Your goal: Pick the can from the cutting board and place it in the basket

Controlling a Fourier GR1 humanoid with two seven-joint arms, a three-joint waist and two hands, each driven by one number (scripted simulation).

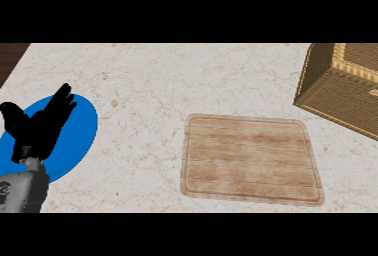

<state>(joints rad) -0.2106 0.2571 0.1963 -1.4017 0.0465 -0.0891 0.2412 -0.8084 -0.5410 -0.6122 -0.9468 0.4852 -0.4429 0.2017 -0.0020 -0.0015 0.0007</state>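
Observation:
A pale wooden cutting board (251,160) lies on the counter right of centre; nothing stands on it. A woven wicker basket (336,92) stands at the upper right, partly cut off by the view's edge. No can shows anywhere in the head view. My left hand (37,125) rests at the left edge, fingers straight and pointing up, over a blue plate. My right hand is out of sight.
A round blue plate (77,135) lies at the left under my left hand. The counter (162,80) is light speckled stone. A dark strip (11,57) marks its far left corner edge.

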